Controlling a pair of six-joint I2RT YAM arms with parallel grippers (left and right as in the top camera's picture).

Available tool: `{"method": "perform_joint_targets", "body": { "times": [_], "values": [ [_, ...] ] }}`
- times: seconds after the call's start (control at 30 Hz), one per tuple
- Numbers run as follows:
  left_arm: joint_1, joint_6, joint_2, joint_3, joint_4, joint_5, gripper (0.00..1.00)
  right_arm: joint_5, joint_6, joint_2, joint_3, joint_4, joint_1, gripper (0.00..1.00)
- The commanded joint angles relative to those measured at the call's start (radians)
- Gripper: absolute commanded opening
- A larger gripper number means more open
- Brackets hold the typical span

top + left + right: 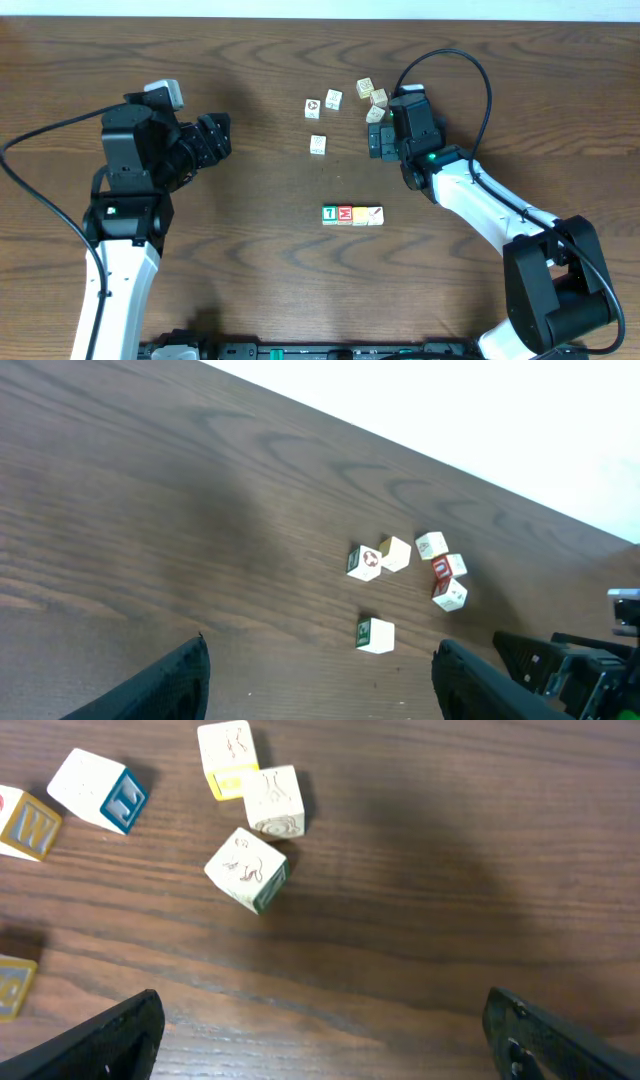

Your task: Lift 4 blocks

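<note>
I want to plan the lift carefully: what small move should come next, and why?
Probably move the right end effector toward the white block ending the row. The green block, red block, yellow-orange block and white block lie side by side, unheld. Both it and the left end effector are open, well away from them.

Four blocks sit in one tidy row near the middle of the wooden table [250, 270], side by side and touching, each flat on its base with nothing stacked. From the robot's left, first comes the green block [329, 214] with a white mark on top. Next is the red block [344, 214] showing a white letter, then the yellow-orange block [359, 215]. The white block [375, 214] with a dark diagonal mark closes the line.
</note>
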Motion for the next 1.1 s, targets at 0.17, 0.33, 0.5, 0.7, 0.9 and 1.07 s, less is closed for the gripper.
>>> {"method": "perform_joint_targets", "body": {
  "times": [0.17,0.33,0.5,0.7,0.9,1.07],
  "values": [
    [0.005,0.006,-0.010,0.026,-0.007,-0.006,0.72,0.005,-0.006,-0.016,0.002,-0.010,-0.006,0.99],
    [0.005,0.003,-0.010,0.026,-0.008,0.054,0.72,0.006,-0.006,-0.016,0.002,-0.010,-0.006,0.99],
    [0.005,0.011,-0.008,0.026,-0.012,0.034,0.73,0.006,-0.006,-0.016,0.002,-0.010,-0.006,0.99],
    [0.006,0.159,-0.008,0.026,0.069,0.136,0.73,0.006,-0.006,-0.016,0.002,-0.010,-0.006,0.99],
    [0.004,0.186,-0.024,0.026,0.129,0.225,0.73,0.005,-0.006,-0.016,0.002,-0.010,-0.006,0.99],
    [-0.041,0.228,-0.081,0.025,0.146,0.213,0.73,0.005,-0.006,-0.016,0.002,-0.010,-0.006,0.99]
  ]
}}
